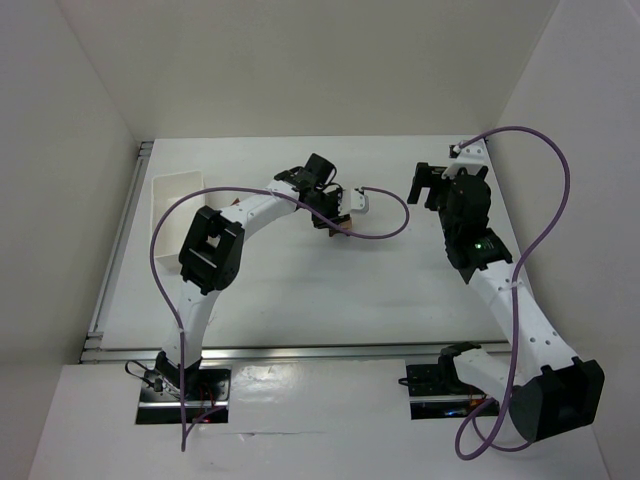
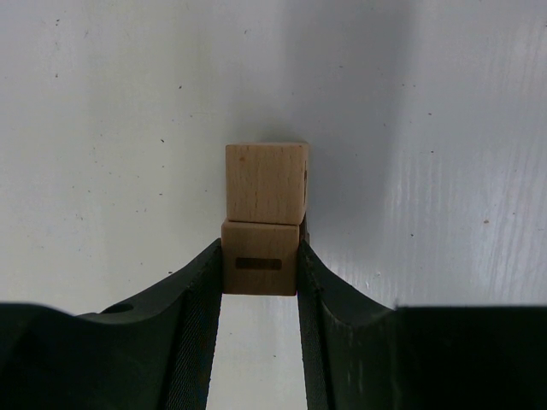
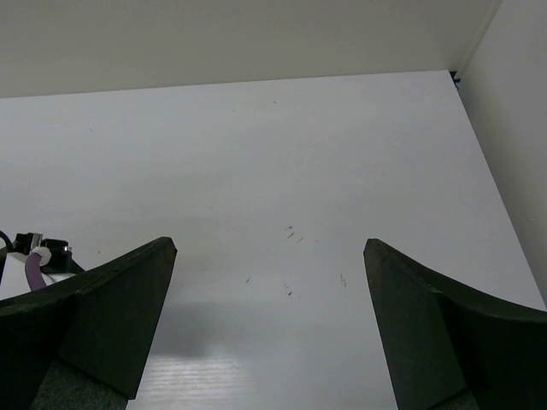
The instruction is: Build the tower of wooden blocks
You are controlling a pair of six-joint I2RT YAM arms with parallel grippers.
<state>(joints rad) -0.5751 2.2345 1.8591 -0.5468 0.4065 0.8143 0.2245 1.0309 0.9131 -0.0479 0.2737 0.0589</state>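
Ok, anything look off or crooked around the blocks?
Slightly: in the wrist view the far tan cube sits a touch right of the block in the left gripper, so their edges don't line up. Nothing spilled or damaged.

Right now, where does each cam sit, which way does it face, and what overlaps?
Top: above and behind the bases, looking down on the table; left arm and right arm show whole.
Left wrist: on the left arm, looking along the left gripper at the table; it clamps a block, a cube touching it beyond.
Right wrist: on the right arm, looking past the open right gripper over the table to the back wall.
Shared: top and right wrist both catch the purple cable by the left wrist.
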